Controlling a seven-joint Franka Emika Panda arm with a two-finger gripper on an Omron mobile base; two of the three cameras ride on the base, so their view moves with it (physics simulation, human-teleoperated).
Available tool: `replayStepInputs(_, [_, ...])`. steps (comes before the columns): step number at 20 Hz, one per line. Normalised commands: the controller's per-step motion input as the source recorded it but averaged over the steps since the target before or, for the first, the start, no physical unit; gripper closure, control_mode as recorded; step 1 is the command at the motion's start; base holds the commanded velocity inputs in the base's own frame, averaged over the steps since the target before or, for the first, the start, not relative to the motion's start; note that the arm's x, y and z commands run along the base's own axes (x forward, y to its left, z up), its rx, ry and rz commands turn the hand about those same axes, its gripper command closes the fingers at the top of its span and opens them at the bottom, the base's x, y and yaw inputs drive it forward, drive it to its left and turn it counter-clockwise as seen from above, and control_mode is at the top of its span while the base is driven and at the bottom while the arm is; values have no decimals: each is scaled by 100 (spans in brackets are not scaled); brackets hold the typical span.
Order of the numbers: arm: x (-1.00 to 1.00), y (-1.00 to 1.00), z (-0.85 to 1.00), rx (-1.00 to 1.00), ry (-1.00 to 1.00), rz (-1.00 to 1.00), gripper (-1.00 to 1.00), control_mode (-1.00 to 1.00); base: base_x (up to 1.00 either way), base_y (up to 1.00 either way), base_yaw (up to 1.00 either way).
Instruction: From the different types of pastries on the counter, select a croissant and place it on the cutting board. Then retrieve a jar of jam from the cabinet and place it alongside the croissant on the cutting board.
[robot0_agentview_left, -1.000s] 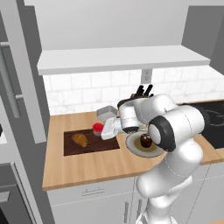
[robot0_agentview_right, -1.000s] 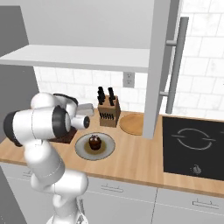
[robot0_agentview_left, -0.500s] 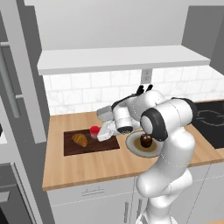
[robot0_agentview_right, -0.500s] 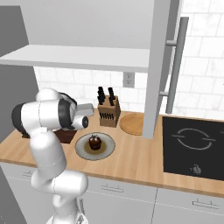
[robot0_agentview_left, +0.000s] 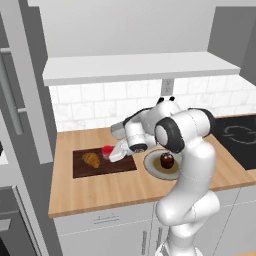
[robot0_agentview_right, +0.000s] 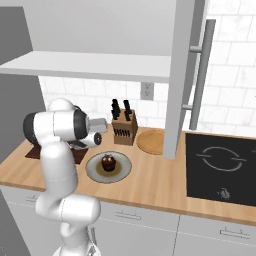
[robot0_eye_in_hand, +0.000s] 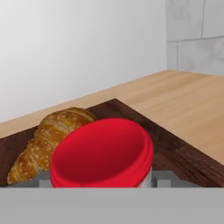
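My hand (robot0_agentview_left: 111, 153) grips the jam jar (robot0_eye_in_hand: 102, 153) over the cutting board (robot0_agentview_left: 80, 168); I should lower it gently, croissant (robot0_eye_in_hand: 48, 138) at ten o'clock.

I am taking the knife block (robot0_agentview_right: 124, 131) as my landmark; it is standing against the tiled wall with dark handles sticking up. Just right of it a round light-tan disc (robot0_agentview_right: 152, 142) is lying flat. In front of it a grey plate (robot0_agentview_right: 108, 167) is carrying a dark cupcake (robot0_agentview_right: 108, 162). Farther right I am seeing the black cooktop (robot0_agentview_right: 222, 167). An outlet (robot0_agentview_right: 146, 91) is sitting above the knife block.
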Motion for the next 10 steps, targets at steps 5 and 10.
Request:
replayStepInputs(5, [8, 2, -46, 0, 0, 0, -100, -100, 0, 0, 0])
replayStepInputs(10, [-2, -5, 0, 0, 0, 0, -100, -100, 0, 0, 0])
